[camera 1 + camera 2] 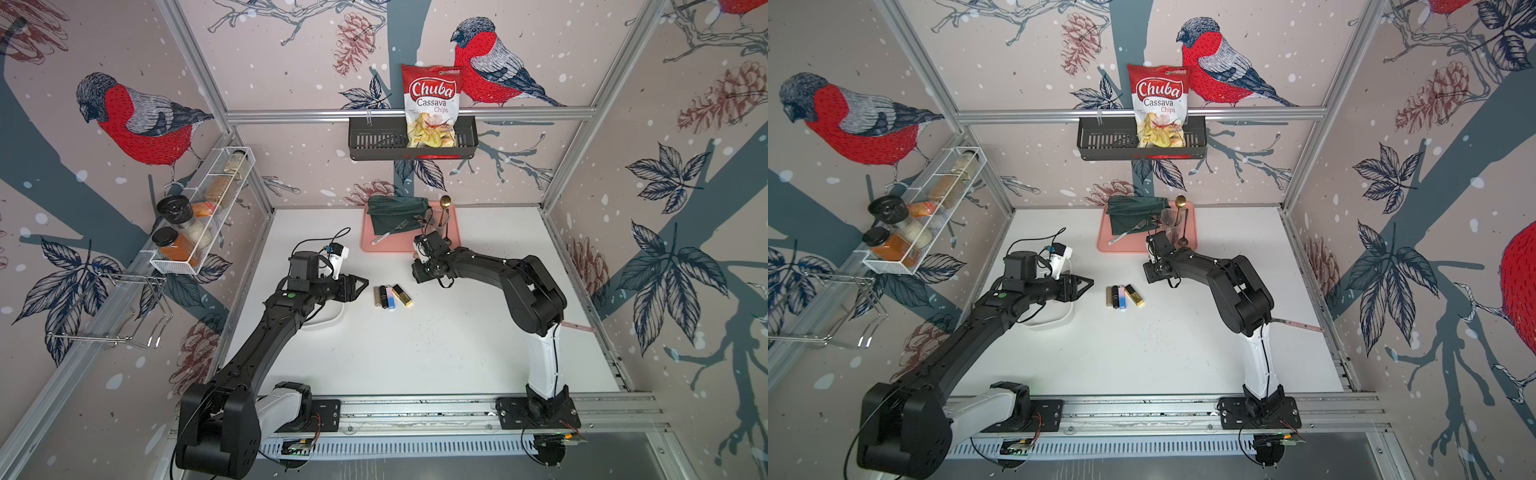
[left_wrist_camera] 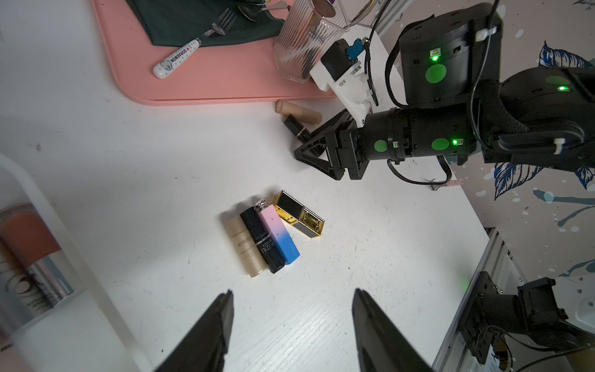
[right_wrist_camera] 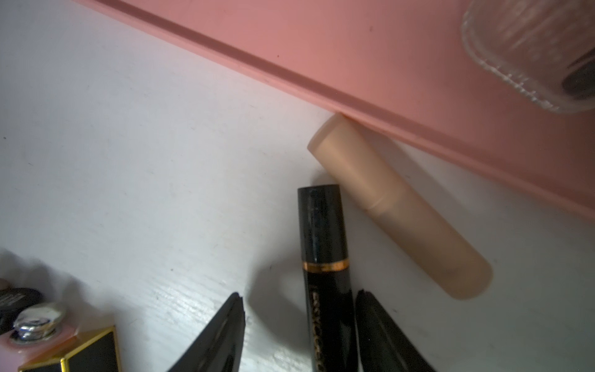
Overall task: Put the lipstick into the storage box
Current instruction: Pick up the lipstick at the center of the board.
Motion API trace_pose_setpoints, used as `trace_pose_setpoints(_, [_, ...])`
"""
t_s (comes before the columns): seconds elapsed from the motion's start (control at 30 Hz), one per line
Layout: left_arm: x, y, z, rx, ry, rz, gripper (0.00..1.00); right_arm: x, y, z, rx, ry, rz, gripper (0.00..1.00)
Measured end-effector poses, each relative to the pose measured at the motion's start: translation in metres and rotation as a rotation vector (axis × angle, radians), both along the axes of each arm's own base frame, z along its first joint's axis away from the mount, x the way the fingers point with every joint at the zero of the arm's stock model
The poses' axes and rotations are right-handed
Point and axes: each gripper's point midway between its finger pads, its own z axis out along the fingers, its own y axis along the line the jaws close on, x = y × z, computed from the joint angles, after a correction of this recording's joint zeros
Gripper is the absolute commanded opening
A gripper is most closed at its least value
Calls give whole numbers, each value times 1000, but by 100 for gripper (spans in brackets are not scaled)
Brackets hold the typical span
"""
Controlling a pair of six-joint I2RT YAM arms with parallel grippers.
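Several lipsticks (image 1: pixel 390 296) lie side by side mid-table: beige (image 2: pixel 244 246), black (image 2: pixel 262 240), pink-blue (image 2: pixel 280 235) and gold-black (image 2: pixel 299 214). Two more lie by the pink tray: a black lipstick with a gold band (image 3: pixel 325 257) and a beige one (image 3: pixel 399 206). My right gripper (image 3: pixel 299 299) is down over the black one. Its jaws straddle the tube: one finger rests against it and the other stands off with a gap. The white storage box (image 1: pixel 328 320) sits under my left arm, and it holds an orange-and-silver tube. My left gripper (image 2: pixel 293 293) hovers open and empty above the table, between the box and the row.
The pink tray (image 1: pixel 370 241) at the back holds a dark green cloth, a fork and a ribbed clear glass (image 2: pixel 299 42) with a gold spoon. A black wall basket (image 1: pixel 374 141) carries a chips bag. A white wire spice rack (image 1: pixel 199 216) hangs on the left wall.
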Motion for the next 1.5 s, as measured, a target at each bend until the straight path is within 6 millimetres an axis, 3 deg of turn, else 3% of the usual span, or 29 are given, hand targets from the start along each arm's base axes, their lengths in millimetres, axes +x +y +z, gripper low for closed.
trace_pose_setpoints(0.37, [0,0,0,0,0,0,63,3,-1,-3,-38,-21,5,43])
trace_pose_setpoints(0.67, [0,0,0,0,0,0,63,6,-2,-3,-57,-39,-2,17])
trace_pose_setpoints(1.0, [0,0,0,1,0,1,63,-5,0,5,8,-4,27,11])
trace_pose_setpoints(1.3, [-2,-8,9,-62,7,-29,62,-18,-10,63,345,48,39,11])
trace_pose_setpoints(1.5, [-4,-31,29,-306,6,-39,62,-54,6,115,601,75,132,12])
